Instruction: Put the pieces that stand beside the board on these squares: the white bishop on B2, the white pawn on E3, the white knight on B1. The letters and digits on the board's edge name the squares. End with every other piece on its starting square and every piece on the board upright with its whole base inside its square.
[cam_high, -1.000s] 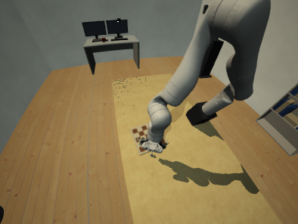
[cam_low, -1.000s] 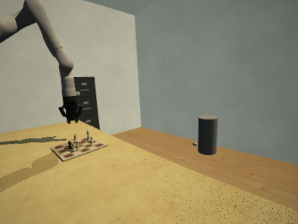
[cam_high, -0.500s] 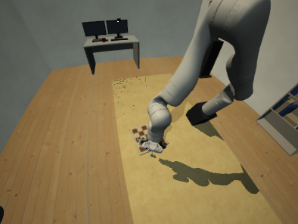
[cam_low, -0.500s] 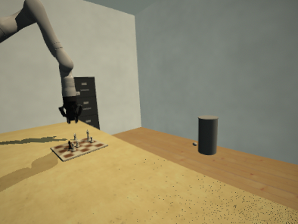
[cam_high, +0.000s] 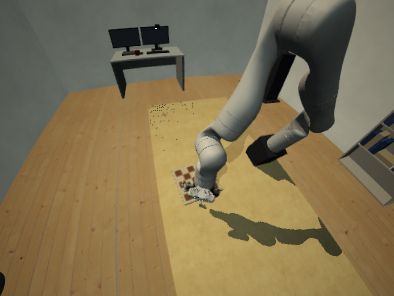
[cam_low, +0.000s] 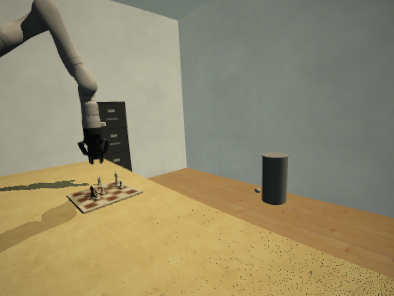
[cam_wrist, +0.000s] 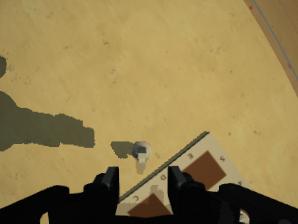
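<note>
The chess board (cam_high: 178, 173) (cam_low: 107, 200) (cam_wrist: 205, 171) lies flat on the table. One small white piece (cam_wrist: 141, 151) stands upright just outside its lettered edge, near the letters C and D in the wrist view; it also shows in the top view (cam_high: 202, 205). Seen from above, its kind is hard to tell. Several pieces stand on the board, among them a dark piece (cam_low: 92, 191) and a tall pale piece (cam_low: 116, 179). My gripper (cam_low: 96, 161) (cam_wrist: 143, 179) is partly open and empty, well above the board's lettered edge. The arm hides much of the board in the top view.
A pale piece (cam_wrist: 244, 216) shows partly at the wrist view's lower right, behind the right finger. The yellow table top (cam_high: 210, 270) (cam_low: 185, 250) (cam_wrist: 165, 65) carries the arm's shadow. A dark cylinder (cam_low: 274, 180) and a filing cabinet (cam_low: 116, 127) stand beyond the table.
</note>
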